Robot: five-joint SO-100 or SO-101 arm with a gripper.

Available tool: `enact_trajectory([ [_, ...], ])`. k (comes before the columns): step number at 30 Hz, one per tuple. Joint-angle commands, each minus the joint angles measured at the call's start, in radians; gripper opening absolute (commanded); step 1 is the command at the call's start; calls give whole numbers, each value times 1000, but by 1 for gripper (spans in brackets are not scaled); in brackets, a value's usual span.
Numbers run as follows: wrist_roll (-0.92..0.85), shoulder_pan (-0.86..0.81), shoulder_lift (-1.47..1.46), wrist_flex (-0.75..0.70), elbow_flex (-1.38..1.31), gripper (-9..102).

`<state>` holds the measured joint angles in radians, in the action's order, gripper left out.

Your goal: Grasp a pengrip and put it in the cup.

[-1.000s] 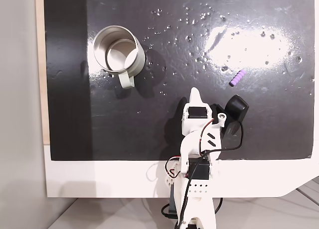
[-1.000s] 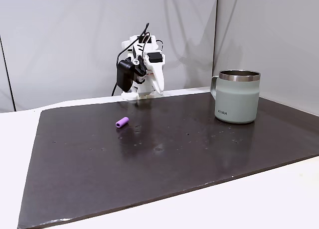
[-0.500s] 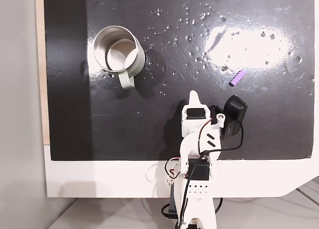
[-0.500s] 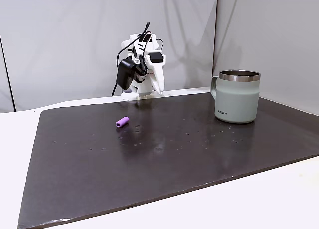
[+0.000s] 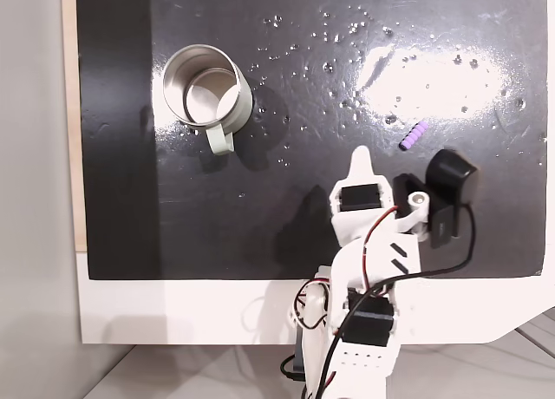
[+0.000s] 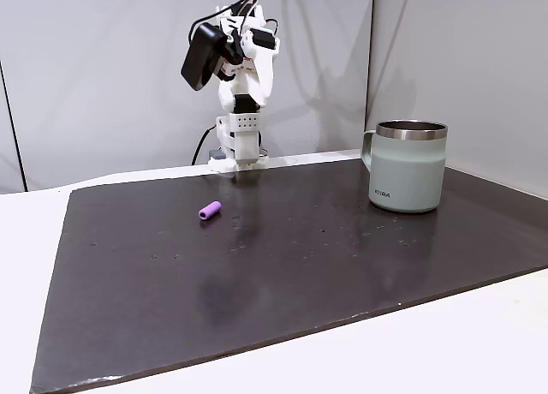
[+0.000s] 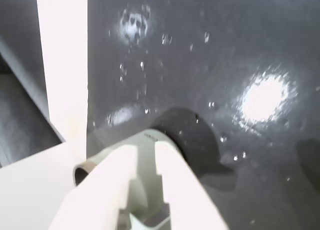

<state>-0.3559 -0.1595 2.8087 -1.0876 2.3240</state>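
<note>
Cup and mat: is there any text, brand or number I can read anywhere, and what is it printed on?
Small dark print low on the side of the cup in a fixed view: a short brand-like word, too small to read for certain.
Pengrip: no markings visible.
Black mat: no text, just specks and glare.
Arm and end effector: no readable labels.

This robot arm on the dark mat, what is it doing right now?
The white arm's gripper is raised and holds nothing. The tiny purple ribbed pengrip lies untouched on the black mat. The silvery metal cup stands empty on the mat, apart from it. The grasp has not begun.
</note>
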Motion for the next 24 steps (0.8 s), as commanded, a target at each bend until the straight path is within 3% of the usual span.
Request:
enact_trajectory([
  [1, -95, -69, -120, -18, -163, 0],
  [15, -460, -209, -770, -84, -546, 2],
  [24, -698, -256, -948, -190, -660, 14],
])
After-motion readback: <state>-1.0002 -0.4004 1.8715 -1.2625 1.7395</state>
